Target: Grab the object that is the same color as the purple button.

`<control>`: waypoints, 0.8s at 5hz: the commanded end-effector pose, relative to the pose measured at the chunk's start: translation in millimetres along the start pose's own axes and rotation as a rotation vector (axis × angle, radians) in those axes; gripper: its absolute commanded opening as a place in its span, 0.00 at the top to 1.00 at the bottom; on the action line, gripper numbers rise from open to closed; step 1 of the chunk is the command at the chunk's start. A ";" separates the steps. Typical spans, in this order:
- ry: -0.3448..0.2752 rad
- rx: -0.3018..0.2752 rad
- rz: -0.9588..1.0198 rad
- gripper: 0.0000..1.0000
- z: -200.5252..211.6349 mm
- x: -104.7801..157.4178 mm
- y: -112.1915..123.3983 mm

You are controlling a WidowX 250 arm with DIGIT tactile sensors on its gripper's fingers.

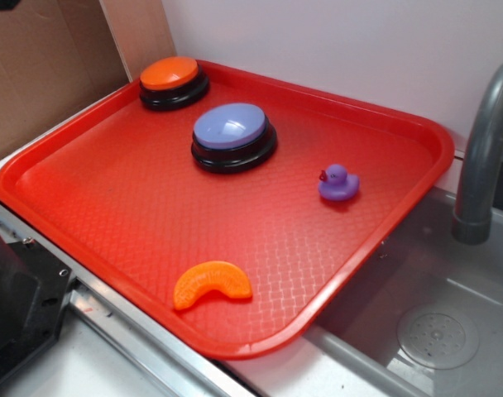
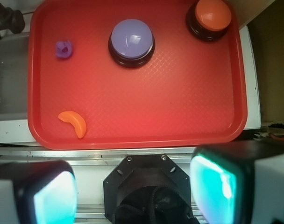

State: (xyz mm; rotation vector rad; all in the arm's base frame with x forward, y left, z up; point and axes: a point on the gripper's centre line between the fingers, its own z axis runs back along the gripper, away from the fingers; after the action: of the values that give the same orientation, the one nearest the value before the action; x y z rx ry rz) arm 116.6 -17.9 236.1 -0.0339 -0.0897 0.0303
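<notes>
In the exterior view the arm itself is hardly visible; only a dark part of the robot shows at the lower left corner, outside the red tray. On the tray there are four things. There are two buttons: one purple button near the middle of the far half, and one orange button in the far left corner. There is one purple duck, which stands upright to the right of the purple button, well apart from it and near the right rim of the tray. There is one orange slice near the front rim. A grey faucet and a grey sink are to the right of the tray. In the wrist view the camera looks straight down at the tray from above its near edge. The gripper hangs high over the front rim, and its two pads are spread wide, with nothing between them. Here the duck is at the upper left of the tray, the purple button at the top middle, the orange button at the top right, and the slice at the lower left.
</notes>
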 end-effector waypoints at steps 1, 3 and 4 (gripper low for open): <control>0.000 0.000 0.000 0.00 0.0 0.0 0.0; -0.014 0.024 -0.431 0.00 -46.8 78.4 -43.3; -0.053 0.020 -0.650 0.00 -78.2 108.7 -67.2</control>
State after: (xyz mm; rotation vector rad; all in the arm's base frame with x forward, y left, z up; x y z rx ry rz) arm 231.9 -74.7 152.4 0.0109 -0.0859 -0.6149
